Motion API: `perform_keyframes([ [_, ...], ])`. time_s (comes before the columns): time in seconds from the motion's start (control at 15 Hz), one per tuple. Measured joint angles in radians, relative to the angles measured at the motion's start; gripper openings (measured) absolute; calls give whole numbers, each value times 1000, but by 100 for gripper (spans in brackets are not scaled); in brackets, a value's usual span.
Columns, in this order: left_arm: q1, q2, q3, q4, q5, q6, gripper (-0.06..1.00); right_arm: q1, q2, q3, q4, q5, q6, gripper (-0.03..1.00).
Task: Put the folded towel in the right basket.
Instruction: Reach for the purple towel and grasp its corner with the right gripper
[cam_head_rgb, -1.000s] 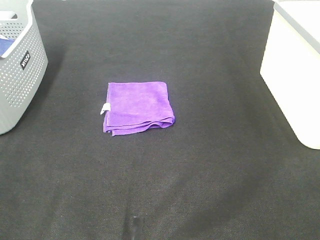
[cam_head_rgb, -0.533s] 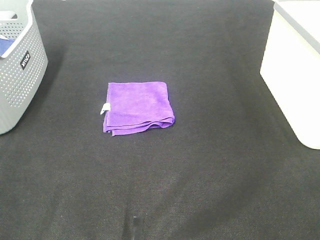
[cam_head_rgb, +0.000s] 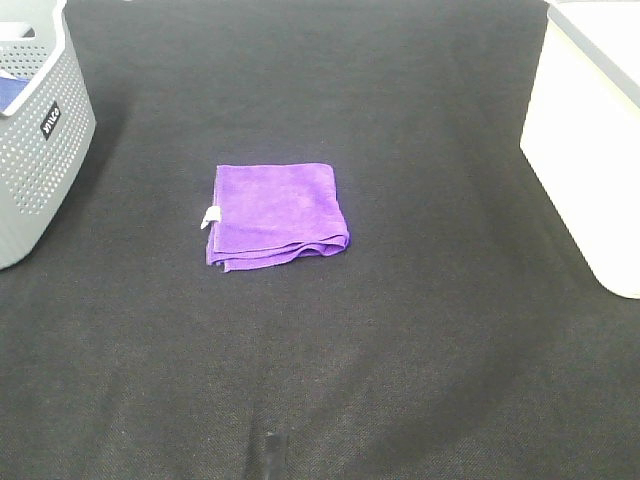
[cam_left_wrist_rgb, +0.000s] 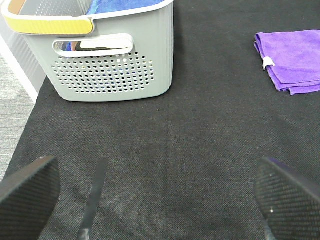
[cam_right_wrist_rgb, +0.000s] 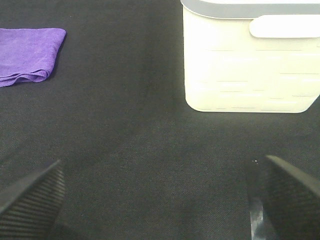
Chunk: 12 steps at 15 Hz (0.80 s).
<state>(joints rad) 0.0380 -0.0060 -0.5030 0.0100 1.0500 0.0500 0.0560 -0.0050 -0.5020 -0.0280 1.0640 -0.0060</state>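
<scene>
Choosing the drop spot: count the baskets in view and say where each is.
2. The grey perforated basket stands at the left edge, the white basket at the right edge, the purple towel between them.

The left end effector (cam_left_wrist_rgb: 155, 165) and right end effector (cam_right_wrist_rgb: 162, 164) have black, woven-textured fingers (cam_left_wrist_rgb: 27, 190)

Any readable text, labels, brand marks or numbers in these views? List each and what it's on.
No text can be quoted.
On the gray basket, the black label: white lettering, too small and blurred to read.
On the purple towel, the white tag: no print can be made out.
On the white basket: no text visible.
</scene>
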Motion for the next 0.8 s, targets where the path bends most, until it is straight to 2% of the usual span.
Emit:
perform_keyframes([
  [0.8, 0, 0, 0, 0, 0, 0, 99, 0, 0, 0, 0, 0, 0, 96],
])
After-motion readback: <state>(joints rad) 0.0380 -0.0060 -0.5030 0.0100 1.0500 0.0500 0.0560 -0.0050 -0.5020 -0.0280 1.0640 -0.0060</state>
